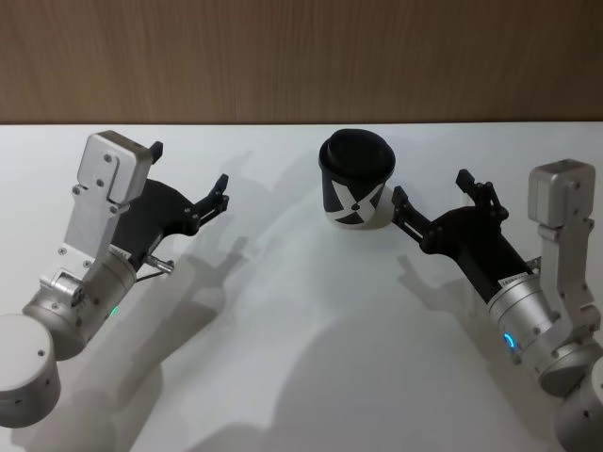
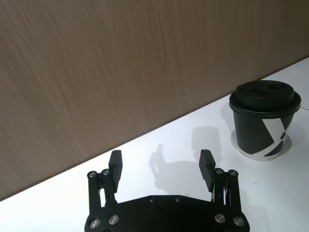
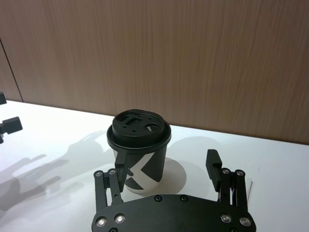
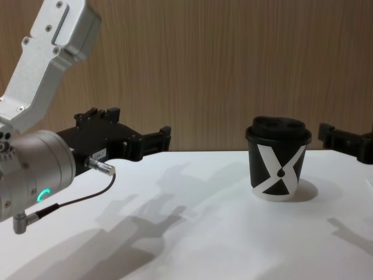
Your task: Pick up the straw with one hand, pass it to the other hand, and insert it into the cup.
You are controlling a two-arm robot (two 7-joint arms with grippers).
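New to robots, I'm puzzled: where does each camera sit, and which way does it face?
Head view: up high, looking down at the table, the cup, left end effector and right end effector.
Chest view: lower, looking across the table; left arm large, right end effector at the edge.
Left wrist view: over its own end effector toward cup and wooden wall.
Right wrist view: over its own end effector, cup close ahead.
All four share the cup.

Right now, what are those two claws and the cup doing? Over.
Left gripper open, empty, off to cup's left. Right gripper open, empty, close on cup's right, not touching. Cup upright, lid on. Nothing between grippers and cup.
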